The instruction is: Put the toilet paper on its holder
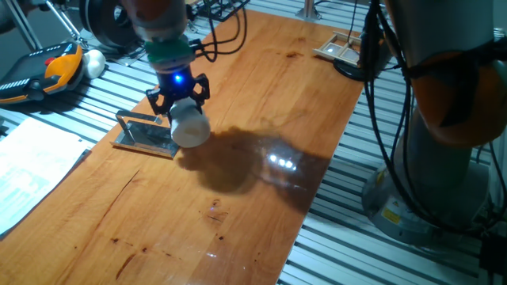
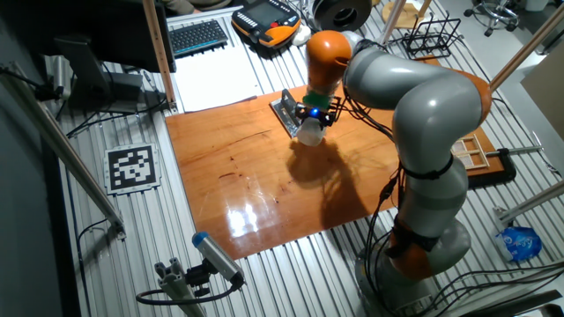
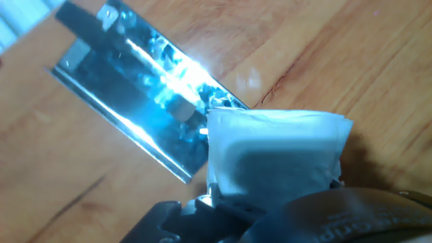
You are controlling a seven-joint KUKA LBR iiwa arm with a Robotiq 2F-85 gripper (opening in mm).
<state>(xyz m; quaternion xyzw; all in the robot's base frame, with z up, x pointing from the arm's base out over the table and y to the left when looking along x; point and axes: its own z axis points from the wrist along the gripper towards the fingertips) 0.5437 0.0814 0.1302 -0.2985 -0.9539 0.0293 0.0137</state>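
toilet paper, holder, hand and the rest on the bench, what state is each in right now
toilet paper: held in the hand, at the holder's end, not on the bar
holder: lying flat on the wooden table, bar bare
hand: shut on the toilet paper, blue light on
wooden tray: lying flat at the far table edge

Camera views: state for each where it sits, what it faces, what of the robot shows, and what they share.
One fixed view: low at the table's short end, facing the gripper holding the toilet paper by the holder.
The other fixed view: high, long side by the robot's base, whole arm over the table.
Hand view: looks down past the dark gripper body at the roll's end nearing the plate.
All three share roll and holder.
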